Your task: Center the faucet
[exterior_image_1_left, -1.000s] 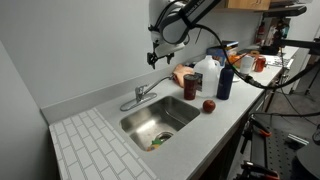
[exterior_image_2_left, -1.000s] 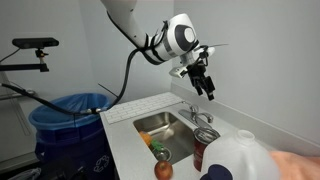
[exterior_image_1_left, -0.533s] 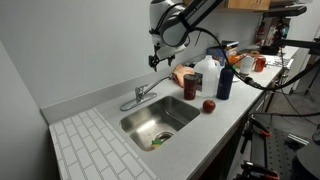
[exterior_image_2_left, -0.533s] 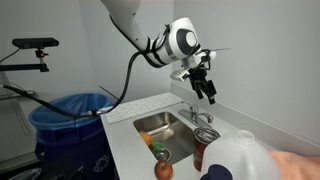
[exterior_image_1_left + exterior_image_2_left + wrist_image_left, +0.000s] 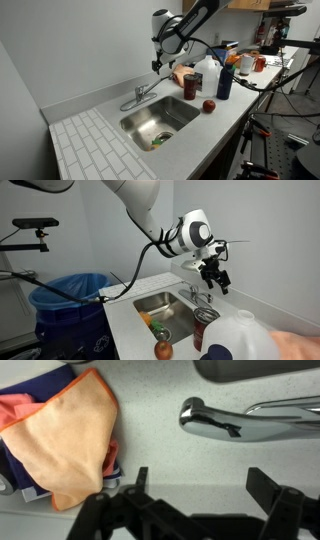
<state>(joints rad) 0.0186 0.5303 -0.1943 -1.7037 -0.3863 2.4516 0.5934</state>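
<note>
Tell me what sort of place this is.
Probably a kitchenette in a lab or office. A steel sink is sunk into a pale counter, a chrome faucet stands behind it, and a blue-lined bin is nearby.

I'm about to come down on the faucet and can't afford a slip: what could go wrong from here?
The faucet is not between the fingers of the open gripper in the wrist view, so a finger could strike or slide off the shiny metal. The orange cloth lies close beside them and might snag.
</note>
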